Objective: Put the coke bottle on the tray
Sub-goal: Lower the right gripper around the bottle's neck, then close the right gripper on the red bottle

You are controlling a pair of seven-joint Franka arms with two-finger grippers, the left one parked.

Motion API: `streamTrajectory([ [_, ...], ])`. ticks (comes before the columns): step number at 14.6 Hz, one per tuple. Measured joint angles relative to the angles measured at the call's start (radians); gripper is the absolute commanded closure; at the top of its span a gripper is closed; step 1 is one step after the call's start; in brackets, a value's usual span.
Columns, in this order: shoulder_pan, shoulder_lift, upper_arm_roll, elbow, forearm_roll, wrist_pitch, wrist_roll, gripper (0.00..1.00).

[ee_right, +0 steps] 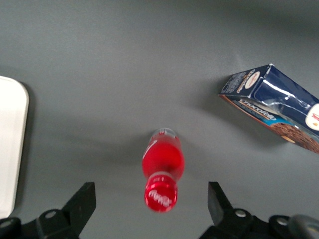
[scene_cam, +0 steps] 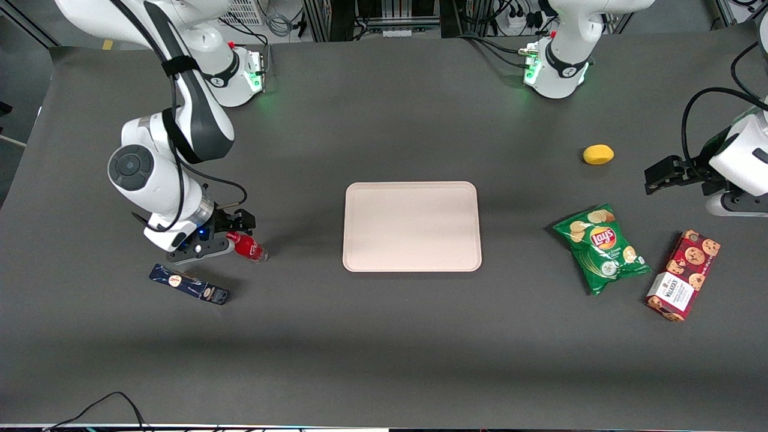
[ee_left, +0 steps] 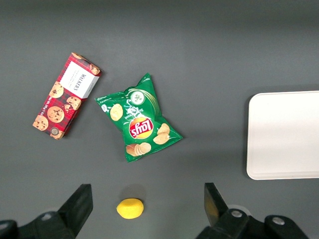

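Note:
The coke bottle [scene_cam: 251, 248] is on the dark table, with its red cap [ee_right: 161, 193] pointing toward my wrist camera and its clear base [ee_right: 164, 133] farther off. My right gripper [scene_cam: 231, 236] is at the cap end and is open. One finger [ee_right: 82, 199] and the other finger [ee_right: 218, 199] stand wide apart on either side of the cap, touching nothing. The pale pink tray [scene_cam: 411, 226] lies flat at the table's middle with nothing on it, well apart from the bottle; its rim [ee_right: 10, 149] also shows in the right wrist view.
A dark blue oblong box [scene_cam: 189, 284] lies close to the bottle, nearer the front camera. Toward the parked arm's end of the table are a green chips bag [scene_cam: 602, 248], a red cookie box [scene_cam: 683, 275] and a yellow lemon [scene_cam: 598, 154].

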Motion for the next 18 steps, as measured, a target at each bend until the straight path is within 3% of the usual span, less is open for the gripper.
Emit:
streamTrajectory([
  [6,-0.002,0.065,-0.001,0.000,0.000,0.077,-0.028,0.00],
  [18,-0.005,0.099,-0.004,-0.034,0.000,0.083,-0.036,0.00],
])
